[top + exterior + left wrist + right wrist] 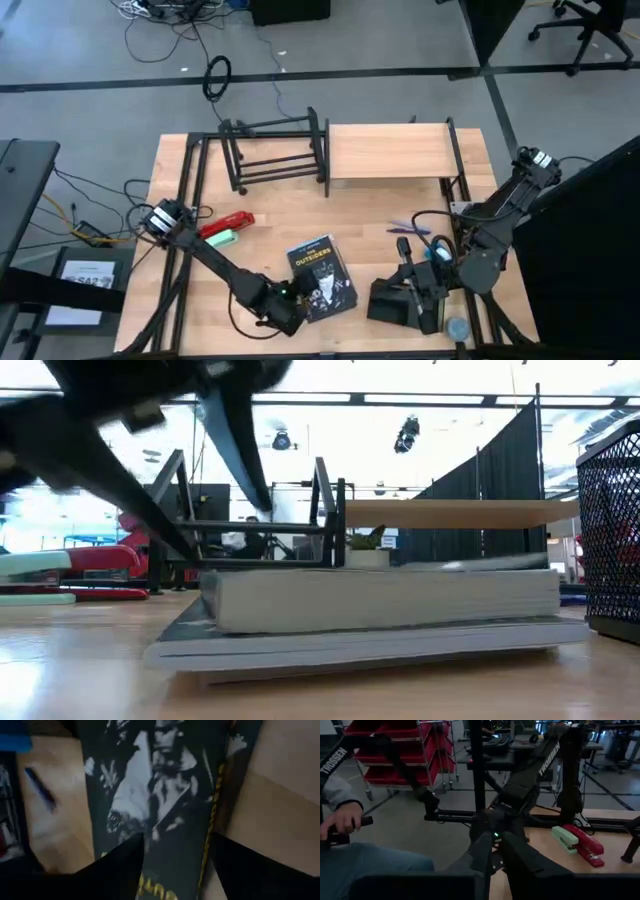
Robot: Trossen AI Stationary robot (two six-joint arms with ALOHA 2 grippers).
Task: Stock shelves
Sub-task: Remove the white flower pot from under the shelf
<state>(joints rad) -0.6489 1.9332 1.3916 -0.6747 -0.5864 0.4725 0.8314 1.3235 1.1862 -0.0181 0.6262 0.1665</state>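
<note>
Black paperback lies flat on the table near its front edge, cover up, white figure on it; in the low view it rests on a second, thinner book or pad beneath.

My left gripper hovers above the book's left edge. Left wrist view: two dark fingers straddle the cover, spread apart, one each side of the printed figure. They are in the air above the book; they do not touch it.

My right gripper rests low over the black mesh tray at front right. Its fingers in the right wrist view look nearly together, but I cannot tell if they are closed.

Black tube-frame rack stands at back centre-left. Wood-top shelf stands just beside it to the right, nothing on its plank.

Red stapler and green stapler lie side by side at left. Blue pens lie near the right arm.

Right wrist view: a person's hand on a handle beyond the table.
</note>
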